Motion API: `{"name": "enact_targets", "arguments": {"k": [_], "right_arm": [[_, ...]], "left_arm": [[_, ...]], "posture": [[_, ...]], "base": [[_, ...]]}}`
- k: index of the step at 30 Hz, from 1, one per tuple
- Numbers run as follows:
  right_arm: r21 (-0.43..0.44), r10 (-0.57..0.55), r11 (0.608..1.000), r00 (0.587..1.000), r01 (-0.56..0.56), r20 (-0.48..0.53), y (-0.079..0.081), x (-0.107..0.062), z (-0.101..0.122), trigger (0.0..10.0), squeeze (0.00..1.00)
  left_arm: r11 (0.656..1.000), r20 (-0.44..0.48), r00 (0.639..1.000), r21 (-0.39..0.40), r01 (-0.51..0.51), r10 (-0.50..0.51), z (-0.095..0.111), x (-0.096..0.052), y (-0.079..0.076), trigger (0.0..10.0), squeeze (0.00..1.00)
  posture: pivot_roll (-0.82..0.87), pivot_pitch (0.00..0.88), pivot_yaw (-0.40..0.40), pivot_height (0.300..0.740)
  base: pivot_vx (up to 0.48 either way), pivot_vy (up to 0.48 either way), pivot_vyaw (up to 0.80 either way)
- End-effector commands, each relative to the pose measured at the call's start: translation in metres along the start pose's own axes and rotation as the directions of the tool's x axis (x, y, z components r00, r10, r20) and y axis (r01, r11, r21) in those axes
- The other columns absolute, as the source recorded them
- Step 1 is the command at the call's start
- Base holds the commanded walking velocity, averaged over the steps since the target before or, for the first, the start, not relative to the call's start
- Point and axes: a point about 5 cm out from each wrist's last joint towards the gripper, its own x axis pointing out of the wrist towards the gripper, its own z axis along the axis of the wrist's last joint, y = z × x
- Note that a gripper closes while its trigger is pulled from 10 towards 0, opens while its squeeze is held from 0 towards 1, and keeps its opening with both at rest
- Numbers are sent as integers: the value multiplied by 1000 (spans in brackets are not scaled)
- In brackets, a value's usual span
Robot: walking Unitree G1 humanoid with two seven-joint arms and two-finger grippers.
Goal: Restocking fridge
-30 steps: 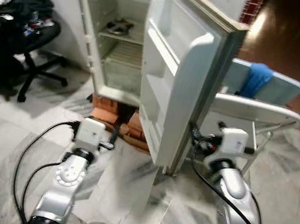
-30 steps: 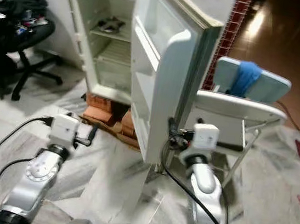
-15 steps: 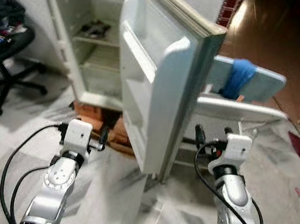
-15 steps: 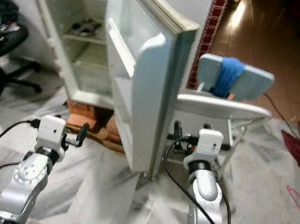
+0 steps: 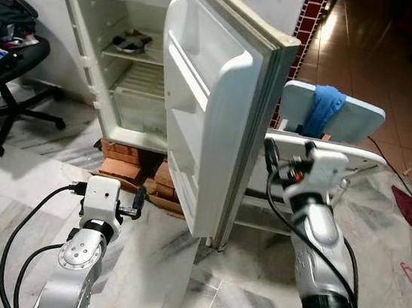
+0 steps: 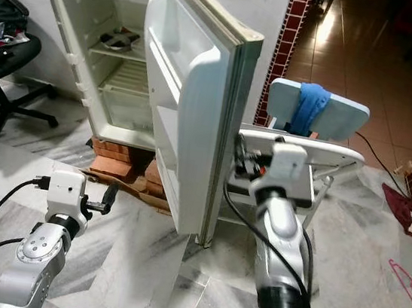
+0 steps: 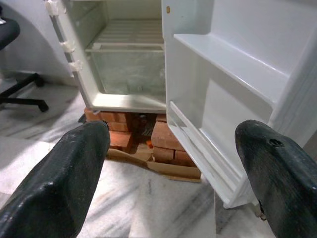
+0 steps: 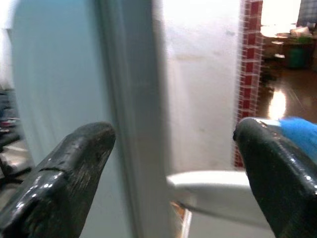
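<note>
**At the open fridge: door swung wide, one item on the shelf**

In front of the robot stands the fridge (image 5: 128,53), raised on bricks (image 5: 147,169), its door (image 5: 211,117) swung fully open toward the camera.

- Interior: wire shelves mostly bare. One small dark item (image 5: 130,40) lies on the upper shelf; too small to identify. Door racks look empty.
- Right hand (image 5: 285,158): raised beside the door's outer edge, fingers spread apart, gripping nothing. Right wrist view looks along that edge, with a white chair (image 5: 329,144) just behind it.
- Left hand (image 5: 138,200): held low over the marble floor (image 5: 168,270), pointing at the bricks. Left wrist view shows its fingers (image 7: 64,173) wide apart, nothing between them.
- Chair carries a blue cloth (image 5: 320,108) over its back. An office chair (image 5: 13,60) with dark clutter stands well off to the left.

Judgement: opening the door seems done. No groceries are visible near either hand, so the restocking itself seems done; the door still has to be pushed shut.
</note>
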Motion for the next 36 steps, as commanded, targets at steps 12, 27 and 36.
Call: {"name": "enact_targets", "arguments": {"k": [12,27,36], "right_arm": [[80,69,994,996,-73,47,44,49,20,10000,0],[275,459,854,888,-441,0,42,1,8,10000,0],[107,182,980,971,-167,-152,5,-43,-25,10000,0]], "left_arm": [[1000,21,1000,1,-5,5,8,1,-2,10000,0],[999,29,999,26,28,-29,11,6,-6,10000,0],[998,29,999,36,42,-43,11,8,-7,10000,0]], "posture": [[74,10,3,740],[57,6,10,740],[42,8,16,740]], "base": [[0,0,0],[0,0,0],[0,0,0]]}}
